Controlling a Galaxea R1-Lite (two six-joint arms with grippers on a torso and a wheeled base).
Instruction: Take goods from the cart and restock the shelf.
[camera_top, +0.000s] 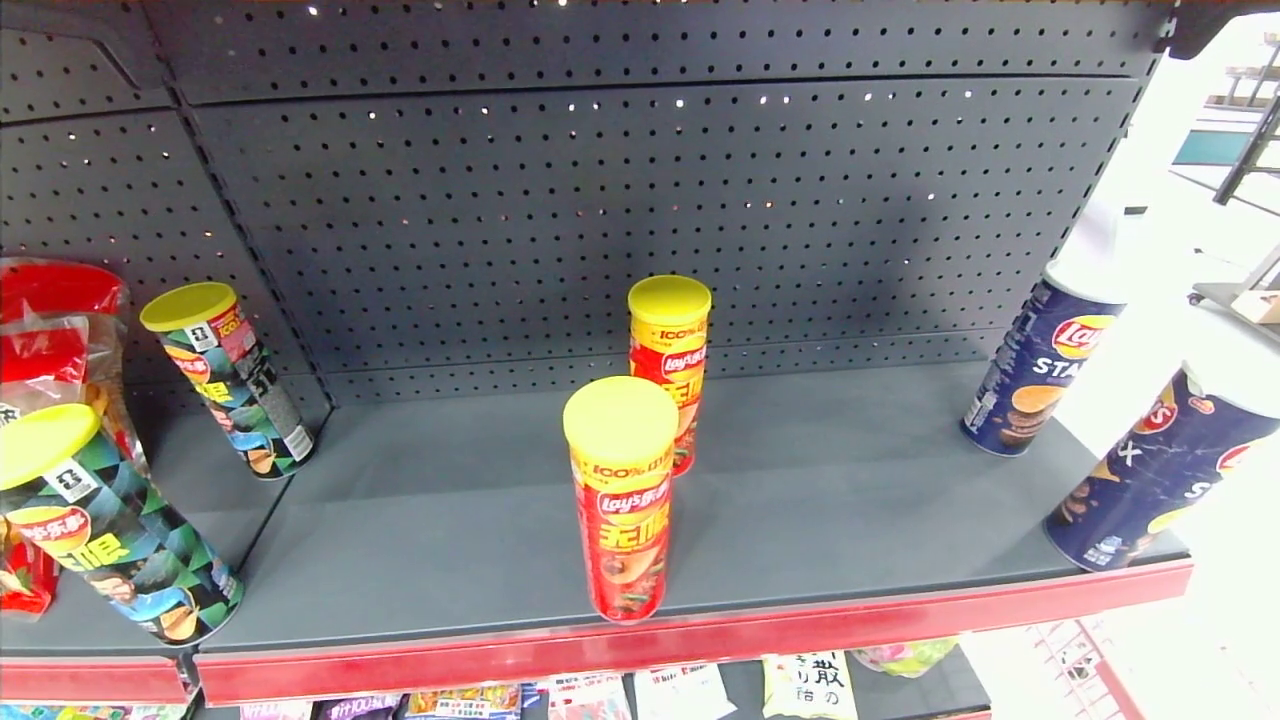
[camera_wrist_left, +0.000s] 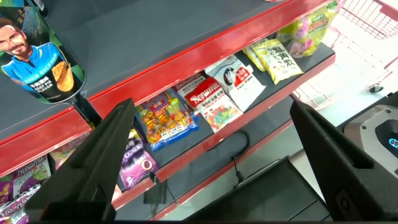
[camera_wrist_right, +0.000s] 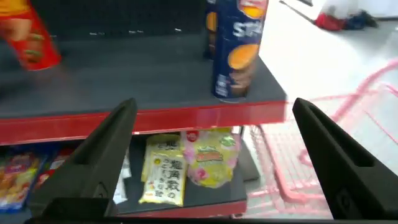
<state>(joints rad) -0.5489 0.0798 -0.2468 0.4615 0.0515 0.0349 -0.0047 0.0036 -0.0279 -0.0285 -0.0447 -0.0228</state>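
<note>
Front red can (camera_top: 620, 510) stands on shelf (camera_top: 850, 500); lid (camera_top: 620, 415) shut.

The grey shelf (camera_top: 820, 500) holds 2 red cans (camera_top: 622, 520) centrally, 2 navy cans (camera_top: 1035, 370) right, 2 green cans (camera_top: 235, 385) left.

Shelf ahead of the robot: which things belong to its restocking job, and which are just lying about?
Part of the job: the shelf, red cans, blue cans, green cans, and the pink cart at the right.
Just lying about: snack bags below the shelf, red bags at its far left.
</note>
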